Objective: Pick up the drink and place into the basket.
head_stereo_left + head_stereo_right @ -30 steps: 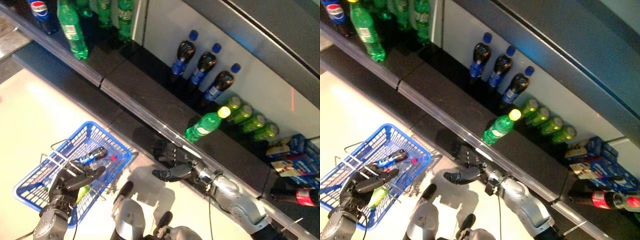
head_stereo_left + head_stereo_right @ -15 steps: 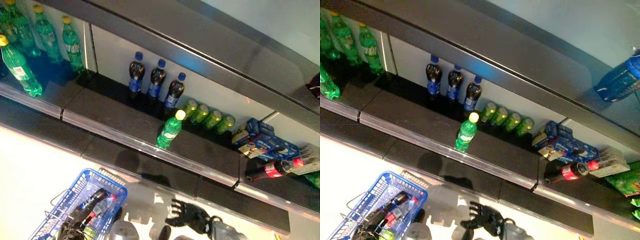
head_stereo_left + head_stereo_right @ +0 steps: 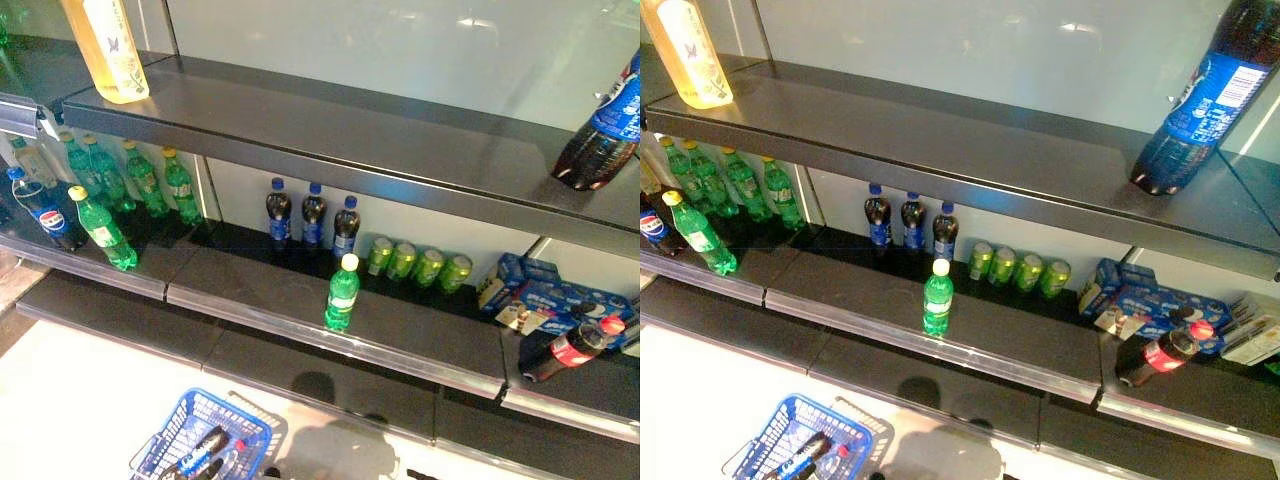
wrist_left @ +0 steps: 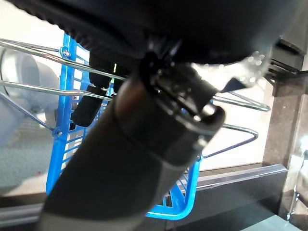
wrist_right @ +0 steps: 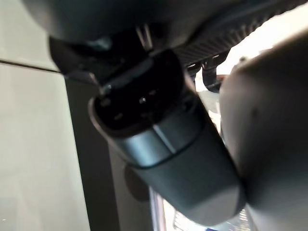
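On the shelf edge a green bottle (image 3: 342, 292) stood upright, alone. Blue basket (image 3: 160, 458) below held bottles. Both hands' fingers could not be told.

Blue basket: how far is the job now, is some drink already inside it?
Done: a dark bottle with a blue label lies in the blue basket. In hand: no drink shows in the left hand, which is at the basket's wire handles, nor in the right hand. Left: a green bottle stands alone at the shelf front, possibly next.
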Robot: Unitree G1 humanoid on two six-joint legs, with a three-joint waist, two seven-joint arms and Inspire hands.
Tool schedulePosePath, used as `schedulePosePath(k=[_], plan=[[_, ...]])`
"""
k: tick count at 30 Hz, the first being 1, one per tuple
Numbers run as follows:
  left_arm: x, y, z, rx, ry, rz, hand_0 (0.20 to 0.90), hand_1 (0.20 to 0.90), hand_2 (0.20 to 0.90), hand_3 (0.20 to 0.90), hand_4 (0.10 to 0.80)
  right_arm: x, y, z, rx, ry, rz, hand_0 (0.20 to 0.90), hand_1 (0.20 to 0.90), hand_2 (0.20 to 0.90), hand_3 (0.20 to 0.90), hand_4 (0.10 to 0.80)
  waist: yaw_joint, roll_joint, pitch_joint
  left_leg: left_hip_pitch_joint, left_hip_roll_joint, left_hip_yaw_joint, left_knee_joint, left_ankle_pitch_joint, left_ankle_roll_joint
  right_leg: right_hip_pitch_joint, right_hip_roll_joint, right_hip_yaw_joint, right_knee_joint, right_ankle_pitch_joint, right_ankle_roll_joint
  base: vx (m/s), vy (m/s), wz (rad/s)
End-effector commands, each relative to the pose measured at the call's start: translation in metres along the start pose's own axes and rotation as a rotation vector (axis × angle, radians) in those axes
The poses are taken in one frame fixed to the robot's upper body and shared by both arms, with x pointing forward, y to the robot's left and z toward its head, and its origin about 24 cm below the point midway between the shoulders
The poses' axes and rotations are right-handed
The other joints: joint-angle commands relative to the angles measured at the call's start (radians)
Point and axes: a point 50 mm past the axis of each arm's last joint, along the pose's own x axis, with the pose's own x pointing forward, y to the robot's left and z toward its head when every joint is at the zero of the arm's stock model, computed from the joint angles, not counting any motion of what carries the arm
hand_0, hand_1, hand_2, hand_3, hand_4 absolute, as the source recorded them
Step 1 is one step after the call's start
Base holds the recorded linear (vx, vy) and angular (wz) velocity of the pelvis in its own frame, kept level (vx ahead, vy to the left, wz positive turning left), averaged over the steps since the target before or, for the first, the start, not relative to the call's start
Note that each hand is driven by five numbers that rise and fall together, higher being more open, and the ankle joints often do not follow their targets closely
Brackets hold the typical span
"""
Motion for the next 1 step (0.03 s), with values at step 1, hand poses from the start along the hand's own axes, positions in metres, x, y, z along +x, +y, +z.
schedulePosePath(k=[1], plan=[[-0.0022,-0.047,0.0066,0.027,-0.089,-0.185,0.3,0.3,0.3,0.2,0.1,-0.0009,-0.0218,0.0122,-0.042,-0.06,-0.102,0.9,0.9,0.9,0.9,0.8,0.013,0.063,0.016,0.004,0.036,0.049,0.004,-0.041,-0.018,-0.05,-0.062,-0.042,0.004,0.043,0.048,0.0,0.0,0.0]])
